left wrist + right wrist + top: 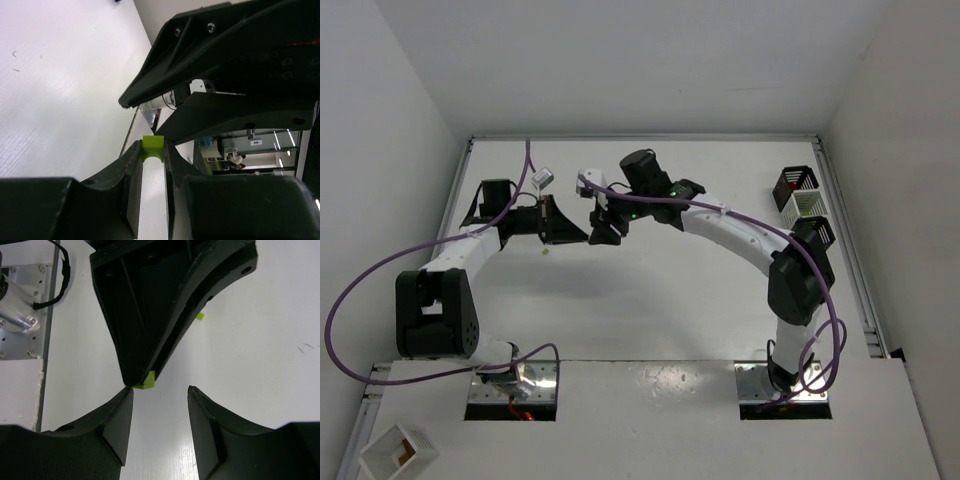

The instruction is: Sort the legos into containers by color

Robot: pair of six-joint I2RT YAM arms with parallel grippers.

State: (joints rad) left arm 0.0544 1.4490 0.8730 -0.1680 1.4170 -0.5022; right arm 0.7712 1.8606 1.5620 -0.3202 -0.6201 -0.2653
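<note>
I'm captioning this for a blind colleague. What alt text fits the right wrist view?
The left tool fills the top of the frame, pinching a lime brick at its tip, just ahead of the open right tool. A second lime brick lies apart on the white table.

left gripper [153, 154] pinches a lime lego [153, 146] between its tips.

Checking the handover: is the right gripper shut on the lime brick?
No: the right gripper stands open, its fingers apart, while the lime brick sits pinched in the left gripper's tips.
</note>
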